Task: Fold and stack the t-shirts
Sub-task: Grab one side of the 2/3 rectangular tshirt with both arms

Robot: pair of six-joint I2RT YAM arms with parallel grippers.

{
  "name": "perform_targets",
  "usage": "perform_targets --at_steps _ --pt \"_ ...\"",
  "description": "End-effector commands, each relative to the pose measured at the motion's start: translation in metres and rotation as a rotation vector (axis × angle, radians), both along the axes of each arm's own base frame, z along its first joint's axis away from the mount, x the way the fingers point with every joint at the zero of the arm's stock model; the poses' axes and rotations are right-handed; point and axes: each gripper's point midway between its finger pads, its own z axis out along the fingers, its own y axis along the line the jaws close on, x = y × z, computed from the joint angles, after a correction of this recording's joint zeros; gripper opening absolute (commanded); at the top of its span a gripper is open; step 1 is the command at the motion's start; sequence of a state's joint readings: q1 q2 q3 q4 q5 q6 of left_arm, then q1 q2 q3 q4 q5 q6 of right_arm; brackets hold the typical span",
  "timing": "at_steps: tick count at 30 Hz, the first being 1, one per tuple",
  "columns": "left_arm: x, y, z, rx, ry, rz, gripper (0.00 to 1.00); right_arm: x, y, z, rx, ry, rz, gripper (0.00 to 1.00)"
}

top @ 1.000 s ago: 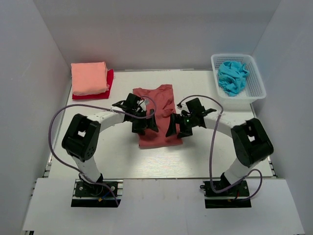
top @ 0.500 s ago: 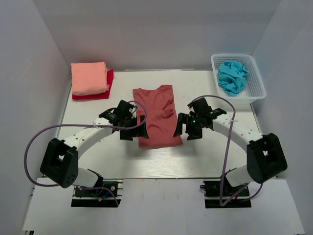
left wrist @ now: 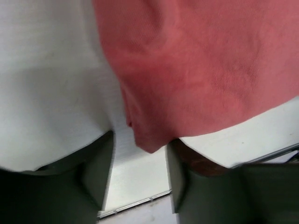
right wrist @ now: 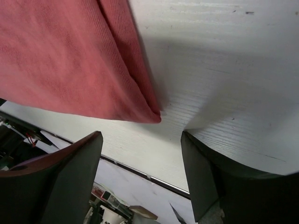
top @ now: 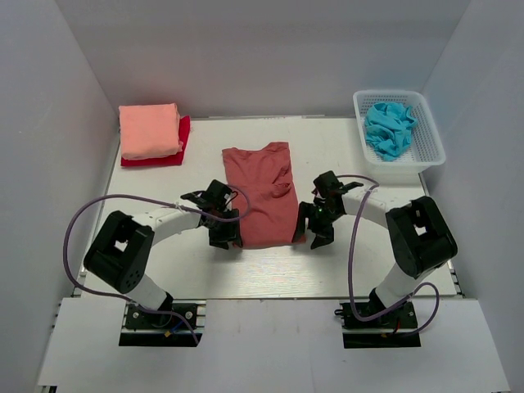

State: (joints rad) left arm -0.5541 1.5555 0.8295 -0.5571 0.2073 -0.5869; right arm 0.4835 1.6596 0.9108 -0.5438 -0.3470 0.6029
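While the brick-red t-shirt [top: 260,196] lies spread at mid-table, the salmon-pink tee [top: 149,131] rests folded on the bright red tee [top: 183,133] at the far left. A white basket [top: 431,146] at the far right holds a blue cloth [top: 389,127]. My left gripper [top: 223,237] and right gripper [top: 318,232] stand open at the shirt's two near corners (each corner lies at the gap, ungripped).

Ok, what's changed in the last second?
Both arms drew back toward their bases: the left gripper and right gripper went from the brick-red t-shirt's sides to its near corners, fingers open, nothing held. The shirt, the folded salmon-pink t-shirt, folded red t-shirt and basket stayed put.
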Motion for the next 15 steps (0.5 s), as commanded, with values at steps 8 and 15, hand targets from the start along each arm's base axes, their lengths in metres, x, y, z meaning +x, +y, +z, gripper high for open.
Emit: perform_targets --at_steps 8,15 --pt "-0.001 0.001 -0.018 0.028 0.017 -0.030 0.38 0.027 -0.001 -0.015 -0.032 -0.071 -0.035 0.57" --pt "0.001 0.000 -0.012 0.028 0.012 -0.039 0.26 0.027 0.020 -0.004 0.091 -0.074 0.036 0.12"
